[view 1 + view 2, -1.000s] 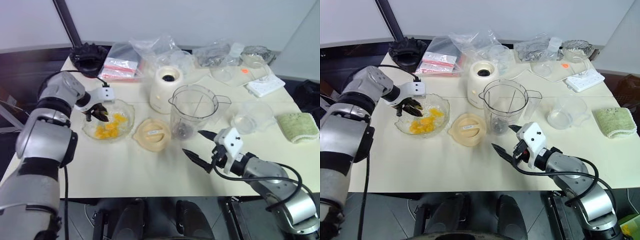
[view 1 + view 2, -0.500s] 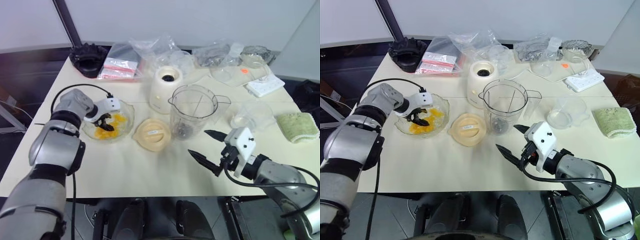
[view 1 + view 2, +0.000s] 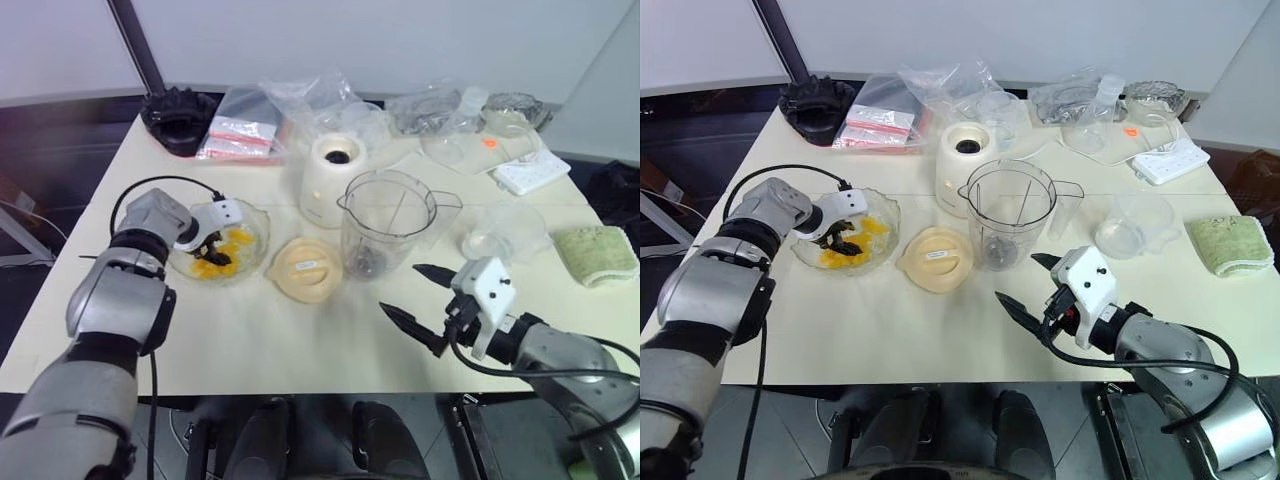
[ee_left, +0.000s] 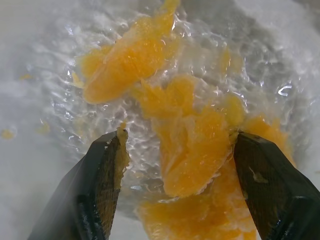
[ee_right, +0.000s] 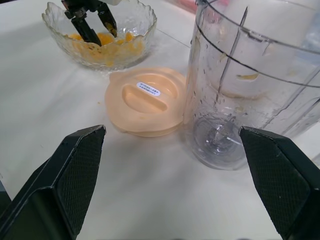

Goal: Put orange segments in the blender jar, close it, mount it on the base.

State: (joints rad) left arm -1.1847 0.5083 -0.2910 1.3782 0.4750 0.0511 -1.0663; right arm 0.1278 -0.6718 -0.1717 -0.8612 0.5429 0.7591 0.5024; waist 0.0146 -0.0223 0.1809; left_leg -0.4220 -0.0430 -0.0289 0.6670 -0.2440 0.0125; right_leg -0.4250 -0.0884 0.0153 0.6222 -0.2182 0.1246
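Note:
The orange segments lie in a scalloped glass bowl on the table's left. My left gripper is down inside the bowl, open, with one finger on each side of a segment and not closed on it. At mid-table stands the blender jar, upright and without its lid, a dark blade at its bottom. The cream-white base is just behind it to the left. My right gripper hovers open in front of the jar, holding nothing.
A peach-cream lid lies flat between bowl and jar. Plastic bags and a black object crowd the back edge. A clear cup, a white power strip and a green cloth sit to the right.
My left gripper has sunk from above the bowl down among the segments, its wrist rolling a little. The right gripper has drifted slightly to the right, still open.

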